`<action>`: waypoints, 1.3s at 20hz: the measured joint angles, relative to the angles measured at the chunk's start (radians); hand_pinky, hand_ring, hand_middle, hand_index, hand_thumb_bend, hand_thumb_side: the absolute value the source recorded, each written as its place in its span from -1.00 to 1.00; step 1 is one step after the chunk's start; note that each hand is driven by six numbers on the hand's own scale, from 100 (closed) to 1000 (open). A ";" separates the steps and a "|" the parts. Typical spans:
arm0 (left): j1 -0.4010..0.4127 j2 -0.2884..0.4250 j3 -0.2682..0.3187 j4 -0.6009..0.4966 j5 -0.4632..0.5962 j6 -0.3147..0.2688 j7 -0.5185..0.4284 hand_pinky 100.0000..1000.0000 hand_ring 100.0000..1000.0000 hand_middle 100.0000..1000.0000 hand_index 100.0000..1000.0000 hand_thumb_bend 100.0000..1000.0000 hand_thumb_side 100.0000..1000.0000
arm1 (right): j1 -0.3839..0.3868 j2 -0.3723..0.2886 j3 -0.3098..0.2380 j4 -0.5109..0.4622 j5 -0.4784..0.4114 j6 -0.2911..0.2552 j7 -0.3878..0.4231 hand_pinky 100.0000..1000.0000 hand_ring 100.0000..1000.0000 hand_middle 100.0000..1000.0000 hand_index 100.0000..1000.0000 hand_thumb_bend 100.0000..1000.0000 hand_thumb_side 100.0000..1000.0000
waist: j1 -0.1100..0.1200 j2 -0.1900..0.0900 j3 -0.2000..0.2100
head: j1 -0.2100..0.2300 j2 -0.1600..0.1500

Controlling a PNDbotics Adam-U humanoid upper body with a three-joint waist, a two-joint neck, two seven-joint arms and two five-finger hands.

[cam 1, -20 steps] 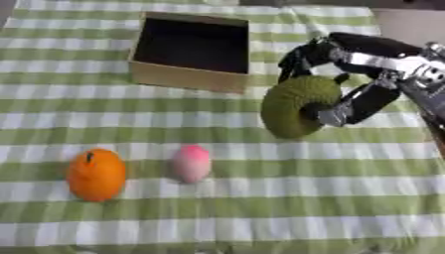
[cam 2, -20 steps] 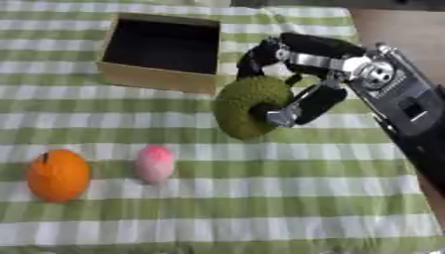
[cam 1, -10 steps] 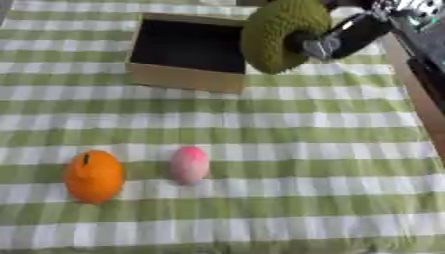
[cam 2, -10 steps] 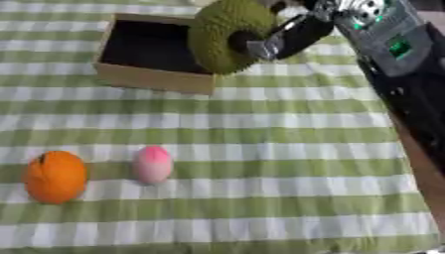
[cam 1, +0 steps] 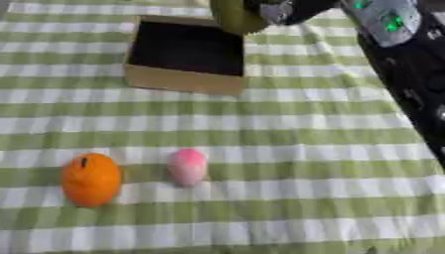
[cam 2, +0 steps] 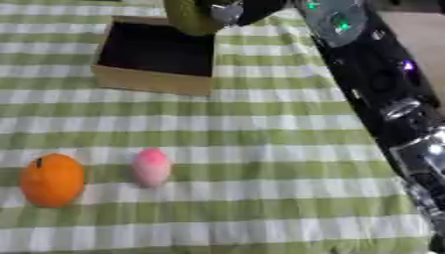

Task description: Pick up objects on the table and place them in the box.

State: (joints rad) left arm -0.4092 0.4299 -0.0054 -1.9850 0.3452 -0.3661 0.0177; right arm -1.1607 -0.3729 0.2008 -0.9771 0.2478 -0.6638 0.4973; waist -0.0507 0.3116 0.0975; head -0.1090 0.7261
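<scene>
1. Up at the far right corner of the box (cam 1: 184, 82): right hand (cam 2: 236, 10), curled round a green fruit (cam 1: 235, 16), holding it above that corner's rim, partly cut off by the top of the view.
2. Left hand: not visible anywhere.
3. Likely slip: letting go now could land the green fruit on the rim just below the hand, then bounce it out onto the checked cloth (cam 1: 287, 129). Cause: fruit poised over the corner, not over the dark middle of the box.
4. Second risk: lowering straight down could catch the card wall under the hand and shove the light box along the cloth.
5. Safer, by judgement: carry further to the hand's left and toward the near side, over the open middle, before releasing.
6. Room: box interior looks empty; nothing standing beside the hand.
7. Well away, toward the near left of the hand: orange (cam 1: 90, 178) and pink fruit (cam 1: 187, 166), just beside each other, not touching, both yet to be boxed.
8. Table's right edge close under the forearm; little margin for anything rolling that way.
</scene>
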 measured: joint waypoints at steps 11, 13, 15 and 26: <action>-0.013 0.000 -0.003 0.000 0.007 0.000 -0.008 0.38 0.51 0.43 0.67 -1.00 0.12 | -0.007 0.077 -0.059 0.187 0.334 -0.156 -0.156 0.62 0.41 -0.45 0.31 -1.00 -0.74 | -0.001 0.016 0.013 | -0.013 -0.016; -0.015 0.000 -0.003 0.000 0.007 0.001 -0.011 0.38 0.51 0.43 0.67 -1.00 0.12 | -0.003 0.088 -0.059 0.203 0.368 -0.173 -0.173 0.67 0.48 -0.36 0.38 -1.00 -0.76 | -0.001 0.018 0.013 | -0.015 -0.016; -0.018 -0.001 -0.005 0.000 0.008 0.001 -0.013 0.38 0.51 0.43 0.67 -1.00 0.12 | -0.003 0.101 -0.063 0.219 0.395 -0.186 -0.186 0.71 0.59 -0.21 0.49 -1.00 -0.82 | -0.001 0.024 0.018 | -0.017 -0.017; -0.025 -0.001 -0.009 0.000 0.017 0.007 -0.023 0.38 0.50 0.43 0.67 -1.00 0.12 | -0.005 0.122 -0.090 0.243 0.618 -0.229 -0.239 0.92 0.98 0.54 0.88 -1.00 -0.92 | -0.001 0.029 0.024 | -0.020 -0.024</action>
State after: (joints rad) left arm -0.4346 0.4284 -0.0149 -1.9850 0.3620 -0.3587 -0.0050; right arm -1.1658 -0.2510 0.1110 -0.7337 0.8655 -0.8931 0.2582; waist -0.0521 0.3408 0.1219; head -0.1287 0.7017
